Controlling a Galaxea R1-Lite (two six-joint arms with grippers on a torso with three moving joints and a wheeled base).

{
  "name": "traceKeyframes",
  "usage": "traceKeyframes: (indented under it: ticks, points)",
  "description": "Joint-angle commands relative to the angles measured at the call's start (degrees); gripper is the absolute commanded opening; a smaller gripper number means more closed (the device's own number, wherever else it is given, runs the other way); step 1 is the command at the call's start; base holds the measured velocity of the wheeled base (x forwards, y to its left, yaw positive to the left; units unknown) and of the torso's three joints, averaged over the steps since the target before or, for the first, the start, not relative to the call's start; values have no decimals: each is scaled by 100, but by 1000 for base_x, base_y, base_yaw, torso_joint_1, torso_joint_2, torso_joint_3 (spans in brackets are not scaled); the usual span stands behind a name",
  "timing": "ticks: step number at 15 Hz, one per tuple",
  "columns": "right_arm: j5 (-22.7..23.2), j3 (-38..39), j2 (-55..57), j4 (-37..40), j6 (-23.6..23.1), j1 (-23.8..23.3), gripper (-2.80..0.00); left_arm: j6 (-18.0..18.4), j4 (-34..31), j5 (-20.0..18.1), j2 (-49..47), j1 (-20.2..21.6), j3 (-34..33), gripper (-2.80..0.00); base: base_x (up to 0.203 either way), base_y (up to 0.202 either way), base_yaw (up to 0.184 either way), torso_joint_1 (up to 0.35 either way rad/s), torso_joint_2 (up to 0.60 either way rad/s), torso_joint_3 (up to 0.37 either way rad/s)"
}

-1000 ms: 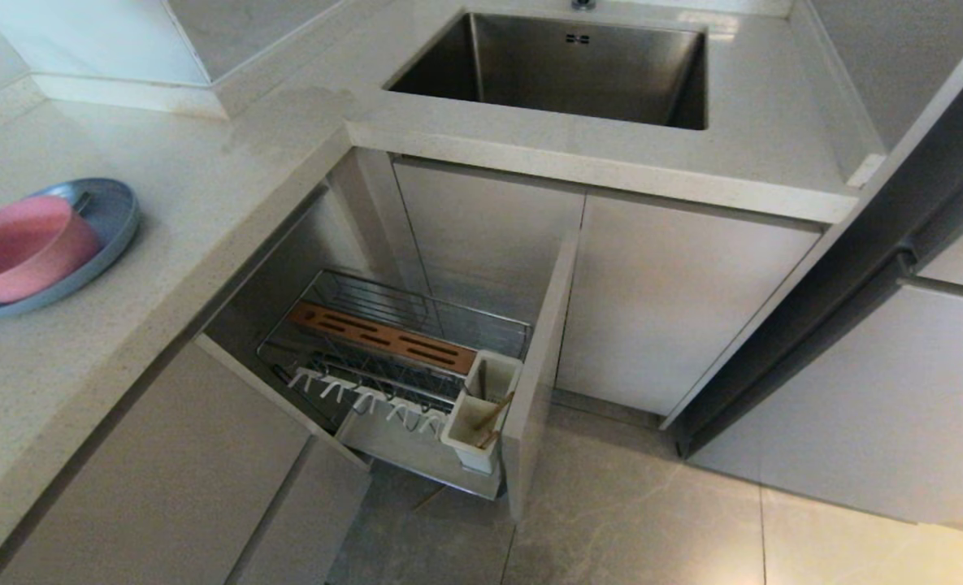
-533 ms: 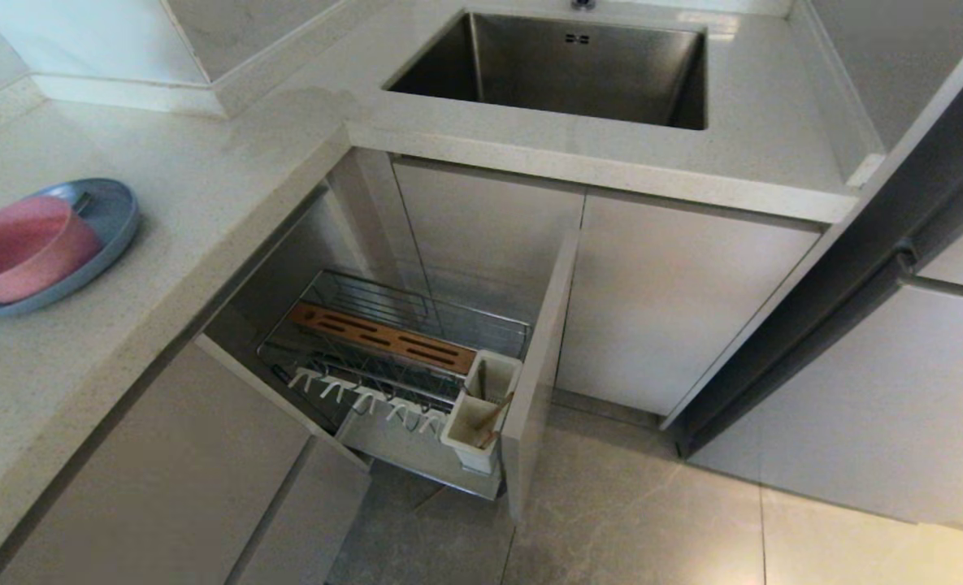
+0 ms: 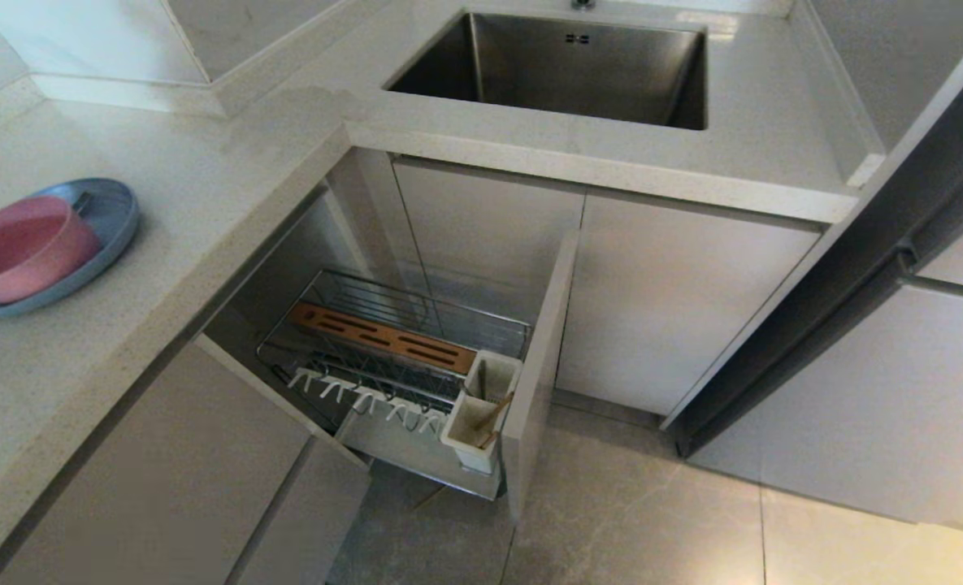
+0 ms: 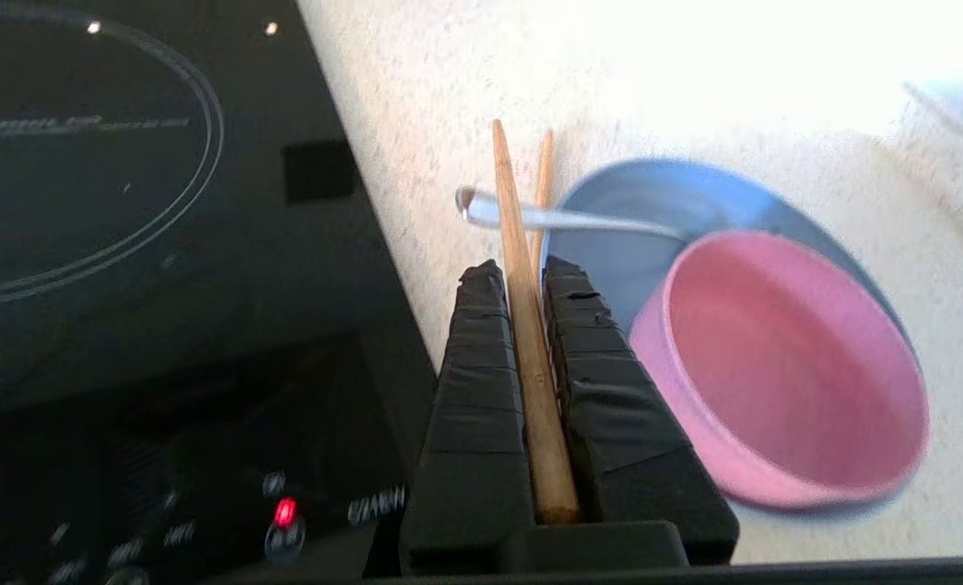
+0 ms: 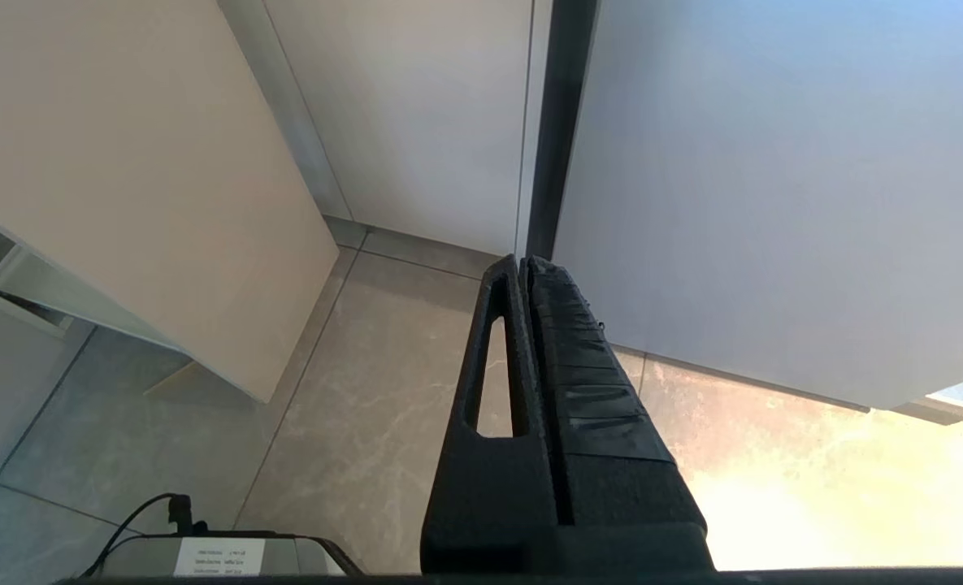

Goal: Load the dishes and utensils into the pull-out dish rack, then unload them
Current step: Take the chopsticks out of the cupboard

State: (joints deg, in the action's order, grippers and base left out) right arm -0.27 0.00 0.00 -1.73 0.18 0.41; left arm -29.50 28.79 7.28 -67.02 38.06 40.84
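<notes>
**A:** ok so what's the left gripper doing? Looks clamped on something.

**B:** yep, both black fingers are squeezed onto one wooden chopstick that runs lengthwise between them and pokes out past the tips. The second chopstick lies on the counter just beside it, not gripped.

**A:** count time?

**B:** two chopsticks here, one silver spoon with its handle running into the plate, one light-blue plate, one pink bowl sitting on that plate. All on the speckled pale countertop, right next to a black glass cooktop. There's also one wooden stick in the rack's white utensil cup, maybe another chopstick, hard to say at that distance.

**A:** and the rack?

**B:** the pull-out dish rack is drawn out under the counter corner: one brown slotted strip, a row of white prongs; no dishes in it. The plate and bowl are up on the counter's left edge in the head view.

**A:** right arm?

**B:** the right gripper hangs low over the grey tiled floor by the cabinet fronts, fingers pressed together, holding nothing. One steel sink at the back.
</notes>
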Motion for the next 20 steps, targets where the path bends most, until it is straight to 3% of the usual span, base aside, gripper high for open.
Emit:
traceKeyframes:
  ticks: [1,7,13,17,20]
  points:
    - [0,44,0,-3,-1,2,-280,-21,298,10,-196,7,-137,-280,0,0,0,0,0,0]
    - [0,45,0,-3,-1,2,-280,11,1536,11,-353,114,-687,-280,0,0,0,0,0,0]
    - [0,53,0,-3,-1,2,-280,173,1811,-3,-706,83,-1176,-280,0,0,0,0,0,0]
    - [0,53,0,-3,-1,2,-280,188,2286,-199,-782,-261,-1550,-280,0,0,0,0,0,0]
    - [0,44,0,-3,-1,2,-280,190,2368,-209,-760,-290,-1605,-280,0,0,0,0,0,0]
